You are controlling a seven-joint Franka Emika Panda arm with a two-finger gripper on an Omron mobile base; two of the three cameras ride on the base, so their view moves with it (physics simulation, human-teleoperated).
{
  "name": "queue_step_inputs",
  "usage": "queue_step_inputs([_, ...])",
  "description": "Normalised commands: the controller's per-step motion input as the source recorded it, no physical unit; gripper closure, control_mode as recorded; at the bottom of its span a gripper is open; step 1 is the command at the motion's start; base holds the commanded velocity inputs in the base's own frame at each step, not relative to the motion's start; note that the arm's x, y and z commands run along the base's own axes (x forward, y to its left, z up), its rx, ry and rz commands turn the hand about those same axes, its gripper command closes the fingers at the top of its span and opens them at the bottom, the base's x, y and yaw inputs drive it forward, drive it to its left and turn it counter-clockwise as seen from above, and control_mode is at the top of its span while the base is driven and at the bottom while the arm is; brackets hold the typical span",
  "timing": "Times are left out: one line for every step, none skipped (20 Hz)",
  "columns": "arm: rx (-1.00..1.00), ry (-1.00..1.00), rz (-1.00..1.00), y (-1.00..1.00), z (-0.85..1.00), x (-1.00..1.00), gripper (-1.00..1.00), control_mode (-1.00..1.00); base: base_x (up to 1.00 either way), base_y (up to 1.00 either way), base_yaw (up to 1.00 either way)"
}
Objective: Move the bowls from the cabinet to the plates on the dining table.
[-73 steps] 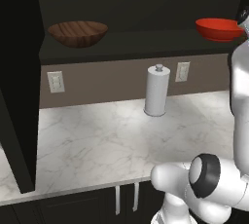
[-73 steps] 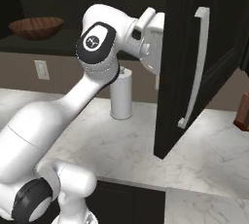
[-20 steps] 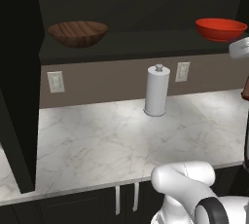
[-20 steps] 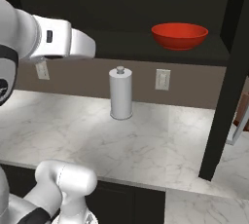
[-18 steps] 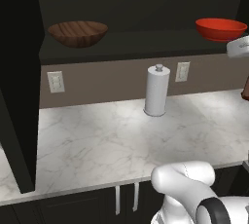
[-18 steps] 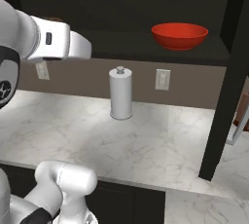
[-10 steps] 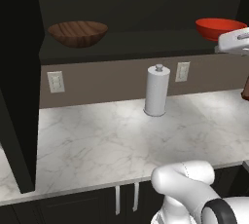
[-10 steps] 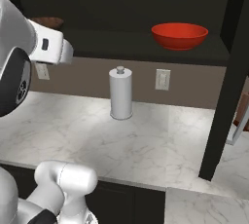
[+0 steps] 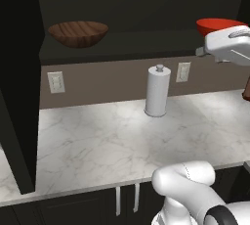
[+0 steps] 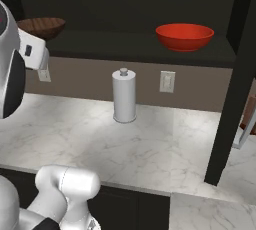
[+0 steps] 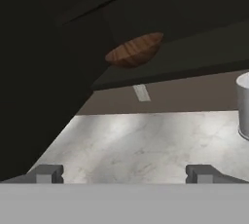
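Observation:
Two bowls stand on the open shelf of the near-black cabinet (image 9: pixel 146 4). The dark-brown wooden bowl (image 9: pixel 78 33) (image 10: pixel 41 26) (image 11: pixel 135 50) sits to the left. The glossy red bowl (image 9: pixel 218 25) (image 10: pixel 185 36) sits to the right, and in the left base view my white gripper (image 9: pixel 229 44) partly covers it. My gripper (image 11: pixel 125 174) is open and holds nothing; its fingertips (image 11: pixel 48 173) stand wide apart. It hangs over the counter and points at the wooden bowl from well short of it. The plates and the dining table are out of view.
A white paper-towel roll (image 9: pixel 157 92) (image 10: pixel 124 96) stands at the back of the marble counter (image 9: pixel 112 141). The open cabinet door (image 9: pixel 17 87) juts out on the left. Another dark door edge (image 10: pixel 232 94) stands on the right. Wall outlets (image 10: pixel 167 81) sit under the shelf.
The arm has swung left, coming in from the right edge of the left base view until it stands in front of the red bowl. The gripper stays open and the bowls have not moved.

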Motion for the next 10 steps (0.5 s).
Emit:
queue_step_inputs([0.0,0.12,0.06,0.44,0.0,-0.09,-1.0,-1.0,0.0,0.0,0.0])
queue_step_inputs([0.0,0.11,0.05,0.39,0.0,-0.09,-1.0,-1.0,0.0,0.0,0.0])
queue_step_inputs([0.0,0.08,0.03,0.28,0.0,-0.01,-1.0,-1.0,0.0,0.0,0.0])
queue_step_inputs([0.0,0.08,0.01,0.17,0.0,0.0,-1.0,-1.0,0.0,0.0,0.0])
queue_step_inputs([0.0,0.08,0.0,0.08,0.0,0.0,-1.0,-1.0,0.0,0.0,0.0])
queue_step_inputs([0.0,0.16,0.0,0.0,0.0,0.0,-1.0,-1.0,0.0,0.0,0.0])
queue_step_inputs([0.0,0.18,0.0,0.0,0.0,0.0,-1.0,-1.0,0.0,0.0,0.0])
queue_step_inputs([0.0,0.18,0.0,0.0,0.0,0.0,-1.0,-1.0,0.0,0.0,0.0])
queue_step_inputs([0.01,0.19,0.0,0.0,0.0,0.0,-1.0,-1.0,0.0,0.0,0.0])
queue_step_inputs([0.03,0.17,0.0,-0.01,0.0,0.0,-1.0,-1.0,0.0,0.0,0.0])
